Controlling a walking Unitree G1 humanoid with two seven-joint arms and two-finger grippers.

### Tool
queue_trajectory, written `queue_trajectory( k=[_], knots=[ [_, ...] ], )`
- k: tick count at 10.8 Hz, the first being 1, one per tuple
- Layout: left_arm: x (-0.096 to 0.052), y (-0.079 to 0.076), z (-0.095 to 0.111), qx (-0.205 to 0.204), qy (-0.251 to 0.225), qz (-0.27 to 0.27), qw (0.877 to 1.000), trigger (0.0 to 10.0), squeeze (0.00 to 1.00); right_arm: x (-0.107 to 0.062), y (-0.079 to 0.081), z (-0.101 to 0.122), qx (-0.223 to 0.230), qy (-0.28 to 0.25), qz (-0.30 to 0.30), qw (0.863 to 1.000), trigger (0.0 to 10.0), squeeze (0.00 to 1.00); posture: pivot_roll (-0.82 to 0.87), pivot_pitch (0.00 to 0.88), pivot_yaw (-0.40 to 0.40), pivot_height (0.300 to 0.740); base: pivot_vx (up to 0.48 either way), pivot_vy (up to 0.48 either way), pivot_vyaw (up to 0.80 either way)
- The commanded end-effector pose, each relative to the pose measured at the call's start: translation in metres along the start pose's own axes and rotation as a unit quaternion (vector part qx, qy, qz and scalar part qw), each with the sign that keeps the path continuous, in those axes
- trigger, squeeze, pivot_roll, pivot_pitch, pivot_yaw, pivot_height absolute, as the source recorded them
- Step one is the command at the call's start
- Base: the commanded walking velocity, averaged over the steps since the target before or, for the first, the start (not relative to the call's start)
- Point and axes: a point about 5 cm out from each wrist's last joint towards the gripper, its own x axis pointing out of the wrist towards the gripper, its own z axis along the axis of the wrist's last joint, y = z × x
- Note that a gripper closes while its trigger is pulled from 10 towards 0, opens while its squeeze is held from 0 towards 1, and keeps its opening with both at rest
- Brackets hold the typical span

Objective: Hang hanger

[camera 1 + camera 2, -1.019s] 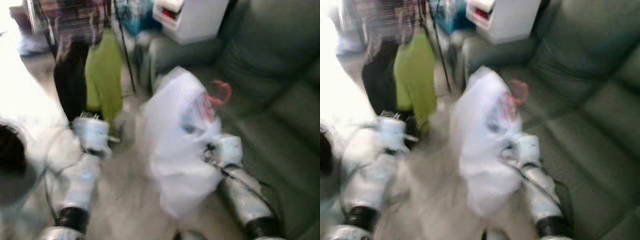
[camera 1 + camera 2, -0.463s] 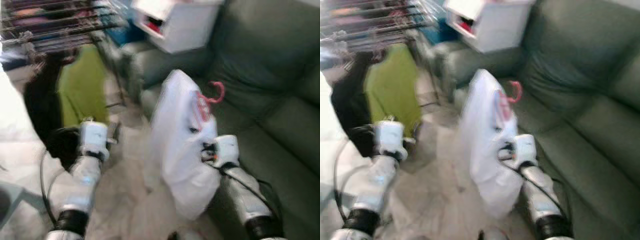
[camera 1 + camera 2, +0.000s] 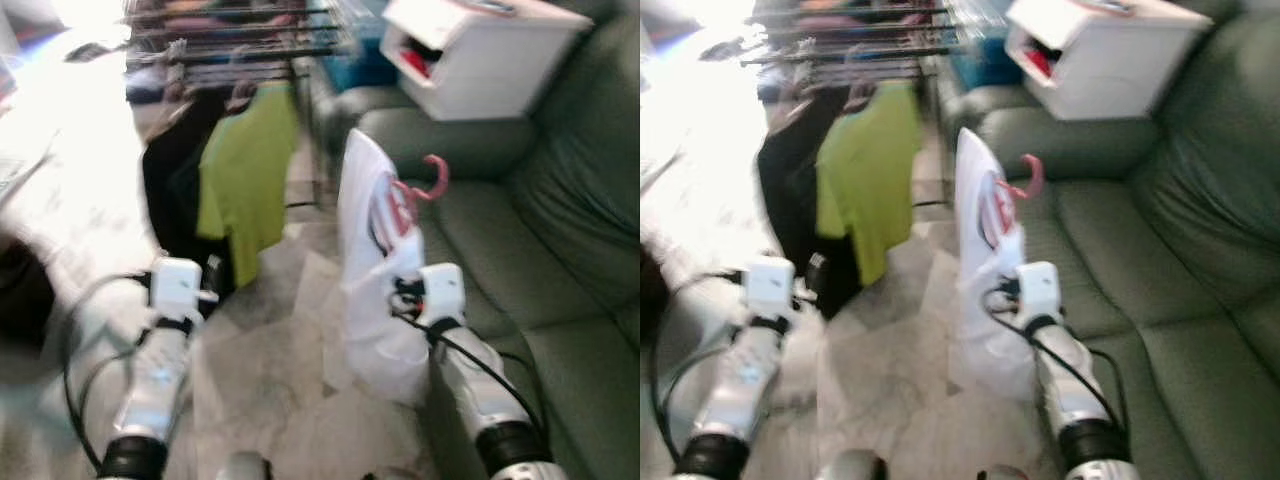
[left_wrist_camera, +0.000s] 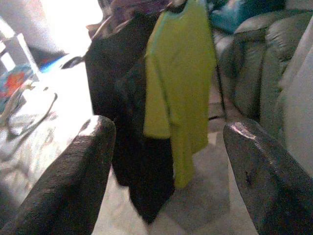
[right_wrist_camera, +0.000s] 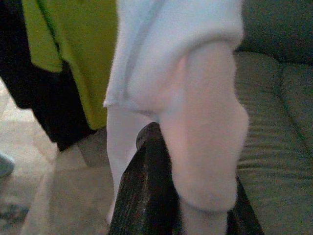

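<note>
Right gripper point(image 3: 405, 292) at frame centre, jaws clamped on a white garment point(image 3: 375, 270) that hangs from a pink hanger point(image 3: 425, 183); hanger hook sticks out to the right of the garment, upper centre-right. Left gripper point(image 4: 166, 161) at lower left of the head views, jaws wide apart with nothing between them, pointing toward a green shirt point(image 3: 247, 180) and a black garment point(image 3: 175, 195) hung on a drying rack point(image 3: 230, 45) at top centre. Green sofa point(image 3: 540, 280) on the right, white box point(image 3: 480, 55) on its arm; head views blurred
</note>
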Motion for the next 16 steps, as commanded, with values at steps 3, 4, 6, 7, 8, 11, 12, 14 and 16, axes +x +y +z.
queue_trajectory(
  k=[3,4,6,7,8,11,12,14,16],
  knots=[
    [0.003,0.003,0.009,0.003,-0.011,0.021,1.0,10.0,0.0,0.01,0.01,0.017,-0.002,-0.034,0.014,0.999,10.0,0.0,0.0,0.0,-0.046,0.74,0.0,0.0,0.58],
    [0.003,0.001,0.009,0.003,-0.013,0.014,1.0,10.0,0.0,0.01,0.011,0.015,-0.001,-0.032,0.011,0.999,10.0,0.0,0.0,0.0,-0.046,0.74,0.277,0.0,0.0],
    [0.004,-0.006,0.012,-0.014,-0.016,-0.007,1.0,10.0,0.0,0.009,0.008,0.01,-0.008,-0.023,-0.016,1.0,10.0,0.0,0.0,0.0,-0.034,0.74,0.398,0.0,0.0],
    [0.006,-0.008,0.013,-0.012,-0.018,-0.008,1.0,10.0,0.0,0.011,0.009,0.008,-0.009,-0.021,-0.019,1.0,10.0,0.0,-0.01,0.0,-0.028,0.74,0.454,0.0,0.0],
    [0.009,-0.011,0.015,-0.011,-0.02,-0.011,1.0,10.0,0.0,0.014,0.009,0.011,-0.018,-0.025,-0.021,0.999,10.0,0.0,-0.01,0.0,-0.024,0.74,0.454,0.0,0.0],
    [0.011,-0.013,0.017,-0.013,-0.02,-0.013,1.0,10.0,0.0,0.016,0.009,0.013,-0.016,-0.03,-0.024,0.999,10.0,0.0,-0.01,0.0,-0.021,0.74,0.453,0.0,0.0],
    [0.011,-0.013,0.018,-0.012,-0.021,-0.012,1.0,10.0,0.0,0.016,0.009,0.013,-0.022,-0.029,-0.025,0.999,10.0,0.0,-0.01,0.0,-0.025,0.74,0.446,0.0,0.0],
    [0.011,-0.013,0.017,-0.015,-0.016,-0.009,1.0,10.0,0.0,0.017,0.008,0.013,-0.025,-0.028,-0.03,0.999,10.0,0.0,-0.01,0.0,-0.024,0.74,0.403,0.156,0.0],
    [0.012,-0.013,0.017,-0.013,-0.011,-0.006,1.0,10.0,0.0,0.017,0.007,0.011,-0.027,-0.025,-0.034,0.999,10.0,0.0,-0.01,0.0,-0.023,0.74,0.321,0.356,0.0]
  ],
)
